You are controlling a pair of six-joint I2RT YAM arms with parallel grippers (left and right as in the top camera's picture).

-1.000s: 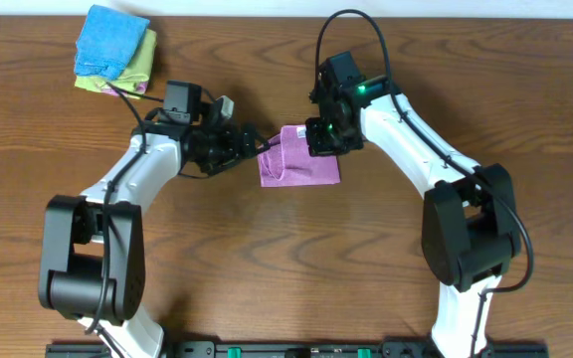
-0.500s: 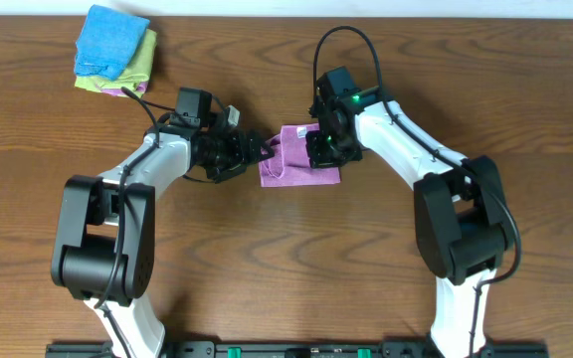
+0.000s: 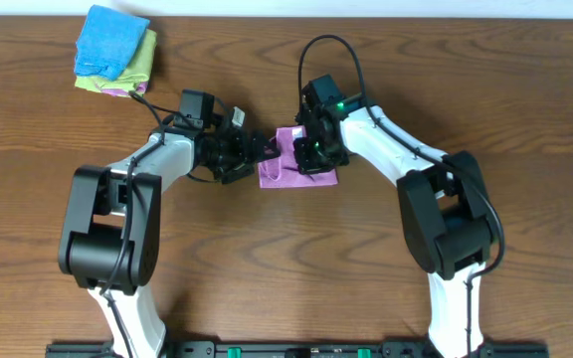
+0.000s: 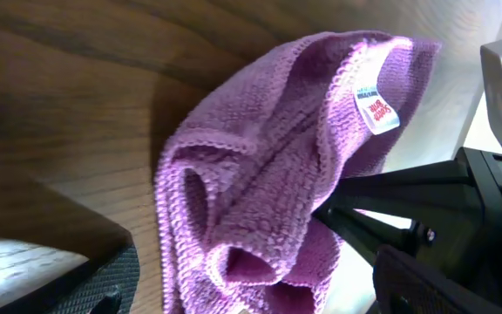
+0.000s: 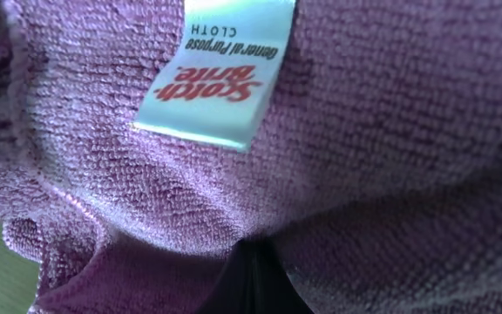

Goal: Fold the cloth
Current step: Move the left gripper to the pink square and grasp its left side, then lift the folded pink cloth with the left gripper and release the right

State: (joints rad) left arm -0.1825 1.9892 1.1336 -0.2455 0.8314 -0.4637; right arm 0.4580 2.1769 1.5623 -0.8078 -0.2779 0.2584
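Observation:
The purple cloth (image 3: 288,177) lies bunched on the wooden table between my two arms. My left gripper (image 3: 264,149) is at its left edge. In the left wrist view its fingers (image 4: 268,292) stand wide apart, with the cloth's (image 4: 277,174) rolled folds between them. My right gripper (image 3: 306,151) is on the cloth's upper middle. In the right wrist view the cloth (image 5: 373,131) fills the frame, and the dark fingertips (image 5: 251,279) are pinched together on a fold below the white label (image 5: 216,70). The label also shows in the left wrist view (image 4: 377,109).
A stack of folded cloths (image 3: 114,50), blue on top of yellow-green, lies at the far left corner of the table (image 3: 286,268). The right arm's black body (image 4: 460,187) is close behind the cloth in the left wrist view.
My right gripper has moved toward me across the cloth, carrying a fold with it. The cloth has become narrower and more bunched. My left gripper has edged right, closer to the cloth.

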